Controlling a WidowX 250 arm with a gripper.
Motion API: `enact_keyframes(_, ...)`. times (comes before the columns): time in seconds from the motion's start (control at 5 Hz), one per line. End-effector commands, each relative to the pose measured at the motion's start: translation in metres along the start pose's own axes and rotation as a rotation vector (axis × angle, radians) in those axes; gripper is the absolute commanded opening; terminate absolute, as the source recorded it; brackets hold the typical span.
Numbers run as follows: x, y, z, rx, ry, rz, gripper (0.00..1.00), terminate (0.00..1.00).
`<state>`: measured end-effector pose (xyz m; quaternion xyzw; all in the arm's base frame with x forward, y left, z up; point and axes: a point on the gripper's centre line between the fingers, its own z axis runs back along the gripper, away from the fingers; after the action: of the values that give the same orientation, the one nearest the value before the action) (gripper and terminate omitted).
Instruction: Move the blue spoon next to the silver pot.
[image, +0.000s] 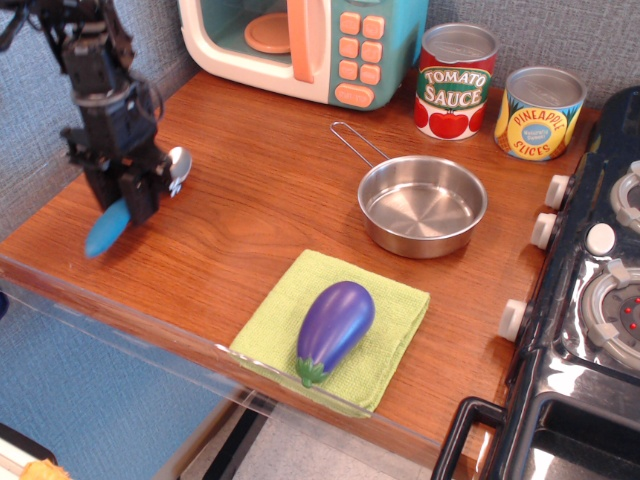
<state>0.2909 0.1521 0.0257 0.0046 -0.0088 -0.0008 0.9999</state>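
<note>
The blue spoon (108, 228) has a light-blue handle pointing down-left and a silver bowl (179, 160) up-right of my gripper. My black gripper (127, 195) is shut on the spoon's middle at the far left of the wooden counter and holds it slightly raised; the handle looks blurred. The silver pot (422, 205) sits right of centre, its wire handle pointing up-left, far to the right of the spoon.
A purple eggplant (335, 322) lies on a green cloth (390, 345) at the front. A toy microwave (300, 45) stands at the back, with a tomato sauce can (455, 80) and a pineapple can (540, 112) beside it. A black stove (590, 290) is on the right.
</note>
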Motion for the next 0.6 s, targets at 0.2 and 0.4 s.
enact_keyframes(0.2, 0.083, -0.068, 0.023, 0.014, -0.086, -0.129, 0.00, 0.00)
enact_keyframes(0.4, 0.100, -0.086, 0.008, 0.021, -0.045, -0.161, 0.00, 0.00)
